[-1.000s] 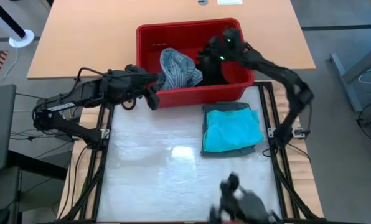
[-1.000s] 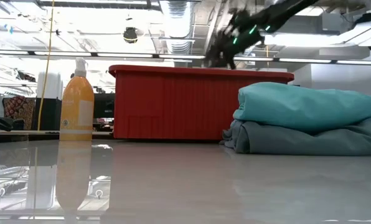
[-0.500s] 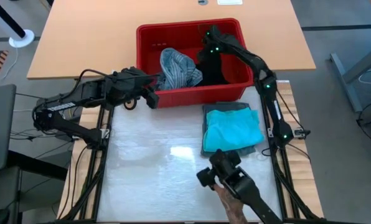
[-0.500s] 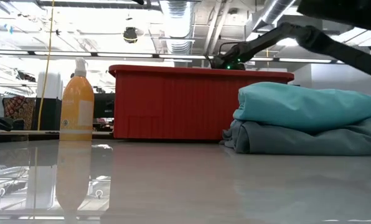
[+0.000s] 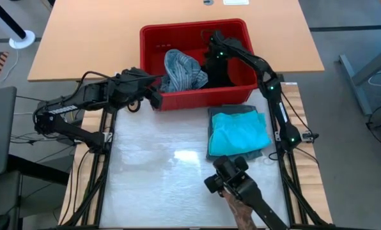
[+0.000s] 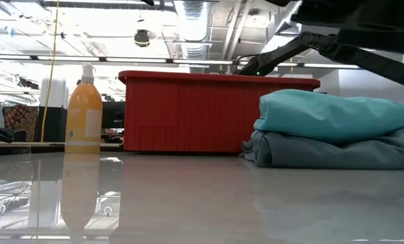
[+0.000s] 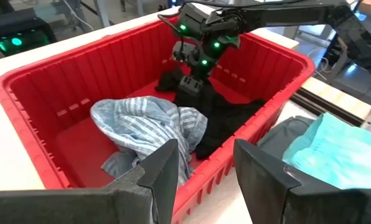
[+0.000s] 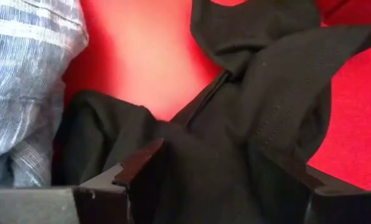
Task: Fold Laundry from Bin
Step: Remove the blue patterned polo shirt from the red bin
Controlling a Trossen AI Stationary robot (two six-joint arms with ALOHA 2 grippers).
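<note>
Two garments inside the bin (image 5: 194, 27): striped shirt (image 5: 181, 70) bunched in the bin's left half, black garment (image 5: 221, 75) heaped in its right half, bare red floor along the bin's far wall. Just outside the bin's front wall, near its right corner, folded turquoise garment (image 5: 238, 133) stacked on the grey-green one (image 5: 232, 112), touching. Open pale counter (image 5: 146, 172) in front of the bin's left half. Orange bottle (image 6: 84, 112) left of the bin in the low view. Dark device on a stalk (image 5: 232, 179) well in front of the bin, beyond the folded stack.

Right hand (image 5: 215, 54) down inside the bin, arm arched over the bin's right rim, fingers spread, black cloth between them but not pinched. Left hand (image 5: 155, 98) just outside the bin's front-left corner, level, pointed into the bin, fingers apart, nothing between them.
</note>
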